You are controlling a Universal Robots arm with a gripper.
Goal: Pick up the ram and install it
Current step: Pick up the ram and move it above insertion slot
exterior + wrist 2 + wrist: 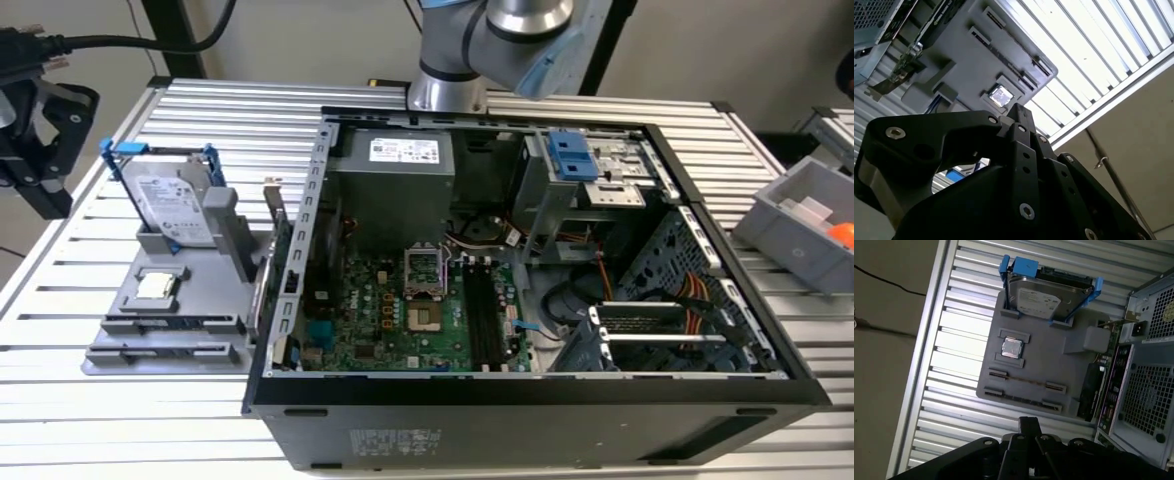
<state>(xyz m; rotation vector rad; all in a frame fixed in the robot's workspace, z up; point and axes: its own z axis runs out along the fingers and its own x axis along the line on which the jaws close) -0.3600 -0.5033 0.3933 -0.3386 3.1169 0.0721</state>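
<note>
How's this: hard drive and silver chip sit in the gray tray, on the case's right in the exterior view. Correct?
No. The exterior view shows the gray tray, with hard drive and silver chip, left of the case, not right.

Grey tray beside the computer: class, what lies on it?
A blue-framed hard drive, a silver processor chip and the ram in a slot; the drive's underside is covered.

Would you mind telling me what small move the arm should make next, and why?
Probably bring the hand closer to the memory stick: it stands on edge in the gray tray, and the hand hovers apart from it, shut and empty.
</note>
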